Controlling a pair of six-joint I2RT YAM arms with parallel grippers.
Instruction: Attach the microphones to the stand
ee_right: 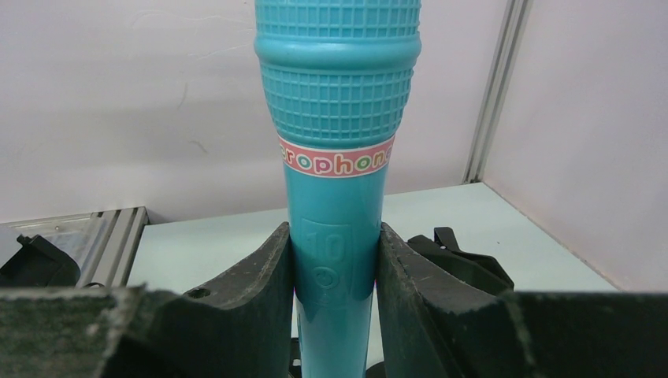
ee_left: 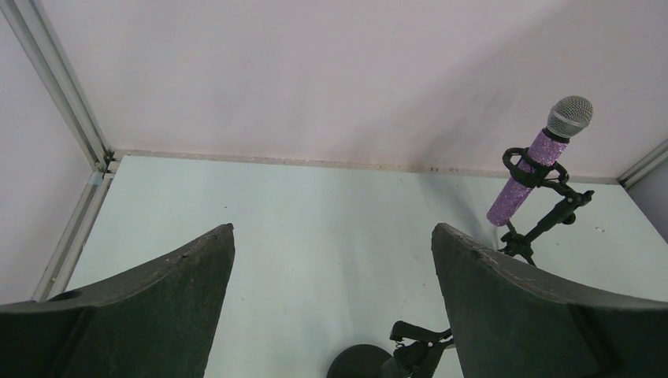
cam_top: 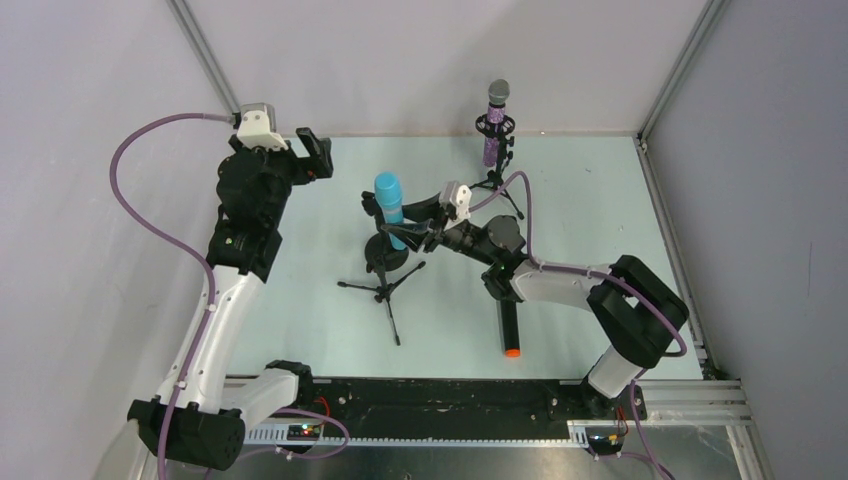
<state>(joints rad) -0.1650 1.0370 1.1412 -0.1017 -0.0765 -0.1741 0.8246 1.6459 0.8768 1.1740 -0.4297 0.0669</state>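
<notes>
Closest in, the right gripper fills the bottom of its wrist view, jaws closed on the lower body of the blue mic, which stands upright between them with its ribbed head at the top of the frame. In the top view that mic is at centre, tilted a little, just above a black tripod stand; whether its foot sits in that stand's clip cannot be told. A second stand, at upper centre right near the back wall, holds the purple mic in its ring clip, silver head up. The left wrist view shows the same mic leaning in the clip at upper right. The black mic lies flat on the tabletop at lower centre, orange end toward the bottom edge, its other end hidden under the right arm. The left gripper hangs at upper left, jaws spread wide and holding nothing, well apart from both stands.
</notes>
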